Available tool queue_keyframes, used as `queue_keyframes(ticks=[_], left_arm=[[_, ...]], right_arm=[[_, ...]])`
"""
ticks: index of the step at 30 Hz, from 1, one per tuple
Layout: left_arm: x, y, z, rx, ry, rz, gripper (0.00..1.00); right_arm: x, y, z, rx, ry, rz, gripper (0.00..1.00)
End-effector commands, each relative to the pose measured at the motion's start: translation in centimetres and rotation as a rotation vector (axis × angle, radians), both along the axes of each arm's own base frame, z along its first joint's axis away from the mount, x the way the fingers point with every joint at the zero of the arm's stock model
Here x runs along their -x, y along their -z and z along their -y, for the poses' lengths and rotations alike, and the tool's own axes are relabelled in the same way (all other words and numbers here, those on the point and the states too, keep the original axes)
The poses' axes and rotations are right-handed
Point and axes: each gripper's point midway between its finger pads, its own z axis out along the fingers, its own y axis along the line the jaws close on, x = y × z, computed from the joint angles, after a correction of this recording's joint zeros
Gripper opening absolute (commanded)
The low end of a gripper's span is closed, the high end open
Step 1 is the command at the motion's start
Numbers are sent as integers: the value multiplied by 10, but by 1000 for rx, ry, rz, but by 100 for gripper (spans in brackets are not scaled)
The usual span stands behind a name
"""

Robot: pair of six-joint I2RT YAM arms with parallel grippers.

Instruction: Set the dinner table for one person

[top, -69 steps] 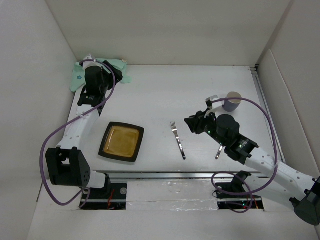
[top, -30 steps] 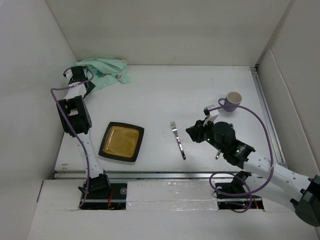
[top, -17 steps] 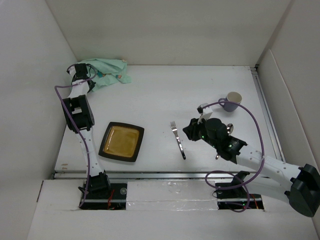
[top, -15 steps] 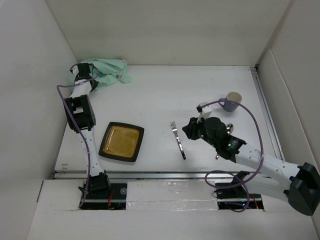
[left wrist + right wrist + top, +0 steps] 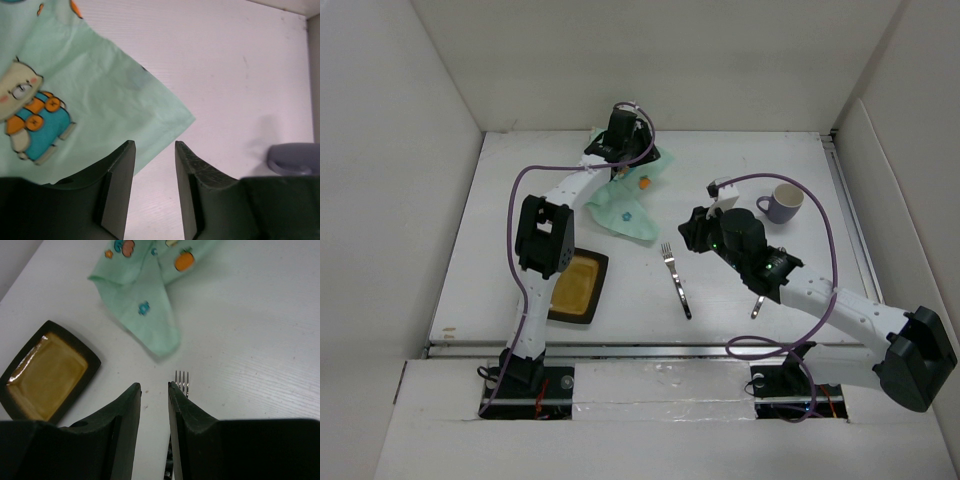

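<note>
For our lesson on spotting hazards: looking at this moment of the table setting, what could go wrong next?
1. The green placemat lies on the table below the open left gripper, so it could slip or end up crumpled.
2. Its corner lies near the fork; dragging may shift it.
3. The left arm crosses above the plate and might knock it.

A lab test cell: white panel walls (image 5: 400, 150) enclosing the dinner table (image 5: 740, 170).

dinner table (image 5: 560, 180), large white matte rectangle; flat, level
</note>
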Motion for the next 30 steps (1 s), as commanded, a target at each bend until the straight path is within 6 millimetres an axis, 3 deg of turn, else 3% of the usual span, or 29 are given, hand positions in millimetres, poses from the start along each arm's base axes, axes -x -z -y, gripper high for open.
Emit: queue_keyframes(ticks=[1, 4, 6, 7, 8, 9, 10, 11, 12, 14, 15, 16, 17, 18, 19, 20, 21, 22, 23, 24, 25, 27, 30], left_arm=[[-14, -34, -26, 14, -28, 47, 35], [-10, -30, -39, -6, -34, 16, 45], [-3, -27, -47, -47, -39, 11, 44], [2, -48, -48, -60, -56, 58, 43], [5, -57, -49, -79, -70, 85, 40], [10, -60, -50, -113, -77, 103, 20], [17, -81, -46, -132, -91, 148, 10], [23, -87, -40, -147, -76, 163, 4], [30, -91, -33, -185, -47, 184, 0], [54, -89, -8, -264, 1, 177, 0], [68, -77, -3, -331, 38, 144, 0], [74, -67, -5, -394, 12, 122, 1], [89, -60, 9, -432, 32, 105, 4], [98, -49, 7, -474, 29, 75, 10], [109, -48, -4, -508, -24, 44, 14], [117, -47, -6, -511, -36, 33, 19], [130, -32, -16, -529, -41, -5, 33], [142, -59, -25, -448, -91, 53, 40], [152, -30, -32, -492, -78, -1, 40], [155, -57, -35, -430, -105, 72, 46], [160, -54, -42, -434, -123, 75, 49], [177, -32, -55, -457, -137, 12, 51], [188, -16, -51, -476, -117, -7, 53]], right_arm=[[-23, -20, 1, -13, 43, 47, 35], [-35, -4, 3, 6, 70, 13, 37], [-42, 10, 5, 21, 85, -11, 37], [-50, 14, 12, 20, 111, -19, 37], [-54, 17, 14, 18, 118, -29, 37], [-58, 25, 16, 23, 126, -47, 29], [-61, 26, 17, 14, 130, -56, 19], [-66, 27, 23, 6, 144, -62, 12], [-68, 24, 27, -2, 154, -58, 0], [-72, 15, 39, -37, 190, -52, 0], [-70, 16, 46, -47, 204, -47, 0], [-69, 2, 51, -82, 214, -7, 0], [-69, 0, 54, -91, 211, -5, 3], [-71, -1, 63, -90, 223, -7, 14], [-68, 5, 65, -77, 217, -35, 18], [-65, 10, 61, -70, 188, -58, 21], [-65, 14, 64, -66, 188, -72, 28], [-61, 23, 61, -76, 165, -75, 31], [-61, 23, 61, -76, 165, -75, 33], [-58, 25, 61, -81, 160, -75, 34], [-53, 34, 61, -87, 152, -84, 36], [-45, 30, 58, -104, 112, -65, 45], [-39, 29, 55, -102, 78, -66, 49]])
